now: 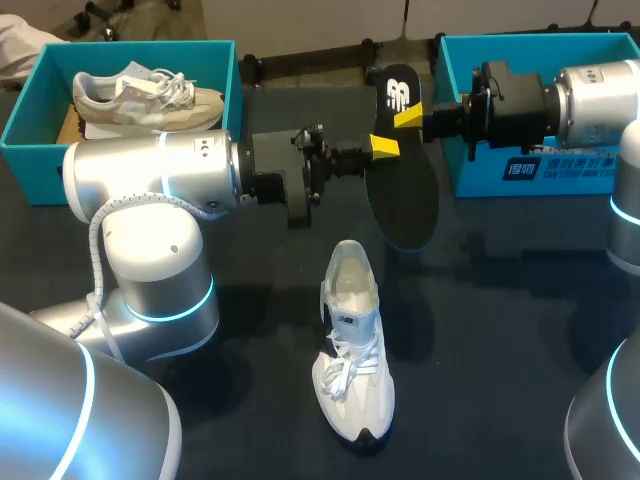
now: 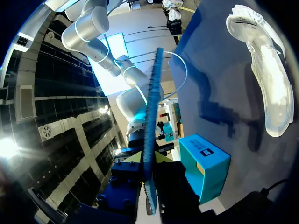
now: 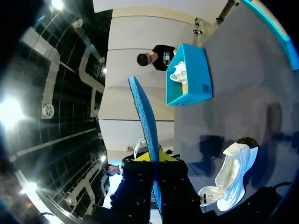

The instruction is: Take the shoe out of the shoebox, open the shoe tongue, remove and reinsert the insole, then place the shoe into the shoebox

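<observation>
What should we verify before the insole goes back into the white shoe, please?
1. Insole gripped: ok, the left gripper and the right gripper are both shut on it.
2. Insole off the table: ok, held on edge in the air.
3. Shoe upright, opening upward: ok.
4. Tongue open far enough: cannot tell.
5. Insole lined up over the shoe: not ok, it hangs beyond the heel.

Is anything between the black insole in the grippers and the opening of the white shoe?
Nothing visible. The flat black insole is held by the left gripper and right gripper; the white lace-up sneaker stands apart from it, opening uncovered.
</observation>
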`<control>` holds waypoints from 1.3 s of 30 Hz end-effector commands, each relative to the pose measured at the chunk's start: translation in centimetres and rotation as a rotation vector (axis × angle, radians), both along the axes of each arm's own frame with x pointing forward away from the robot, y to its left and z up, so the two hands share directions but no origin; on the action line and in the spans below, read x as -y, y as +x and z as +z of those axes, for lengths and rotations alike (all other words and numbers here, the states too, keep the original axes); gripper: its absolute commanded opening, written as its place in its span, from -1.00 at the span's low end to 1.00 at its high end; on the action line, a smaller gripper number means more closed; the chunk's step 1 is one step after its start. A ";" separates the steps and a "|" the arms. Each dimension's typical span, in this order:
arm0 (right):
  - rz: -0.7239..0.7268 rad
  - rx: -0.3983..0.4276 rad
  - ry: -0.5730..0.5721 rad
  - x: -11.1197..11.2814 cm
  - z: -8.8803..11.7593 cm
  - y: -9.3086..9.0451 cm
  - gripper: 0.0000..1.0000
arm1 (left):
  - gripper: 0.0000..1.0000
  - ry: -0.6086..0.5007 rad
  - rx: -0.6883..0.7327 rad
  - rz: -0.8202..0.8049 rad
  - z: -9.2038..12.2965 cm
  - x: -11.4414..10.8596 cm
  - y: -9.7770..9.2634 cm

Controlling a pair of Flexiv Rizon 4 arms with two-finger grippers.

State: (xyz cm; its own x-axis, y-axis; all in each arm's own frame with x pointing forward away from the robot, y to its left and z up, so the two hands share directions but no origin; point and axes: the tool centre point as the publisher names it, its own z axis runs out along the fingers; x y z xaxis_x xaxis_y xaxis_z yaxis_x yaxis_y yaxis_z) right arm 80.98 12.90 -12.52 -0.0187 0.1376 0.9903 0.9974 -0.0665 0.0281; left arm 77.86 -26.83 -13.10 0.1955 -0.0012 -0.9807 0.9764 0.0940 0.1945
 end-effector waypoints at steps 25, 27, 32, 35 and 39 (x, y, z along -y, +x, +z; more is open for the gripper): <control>-0.041 0.042 0.055 1.1 -0.3 -1.7 1.00 | -1.00 0.020 -0.004 0.021 -0.8 -2.4 0.8; -0.038 0.043 0.060 1.3 -0.4 -1.9 1.00 | -1.00 0.019 -0.013 0.022 -1.0 -2.9 0.8; -0.036 0.039 0.061 1.4 -0.6 -2.1 1.00 | -1.00 0.023 -0.035 0.028 -1.3 -4.0 0.6; -0.030 0.042 0.068 1.5 -0.8 -2.3 1.00 | -1.00 0.024 -0.051 0.024 -1.4 -4.6 0.3; -0.026 0.047 0.069 1.6 -1.1 -2.7 1.00 | -1.00 0.022 -0.080 0.023 -1.4 -5.5 -0.2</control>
State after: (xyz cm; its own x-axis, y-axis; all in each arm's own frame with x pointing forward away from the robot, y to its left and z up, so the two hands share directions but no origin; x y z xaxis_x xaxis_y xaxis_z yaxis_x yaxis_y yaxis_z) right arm 78.55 11.36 -13.37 -0.0625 0.0709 0.9955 0.9931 -0.0946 0.0691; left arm 78.35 -22.61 -14.60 0.1246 0.0195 -0.9920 0.9855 0.1136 0.1261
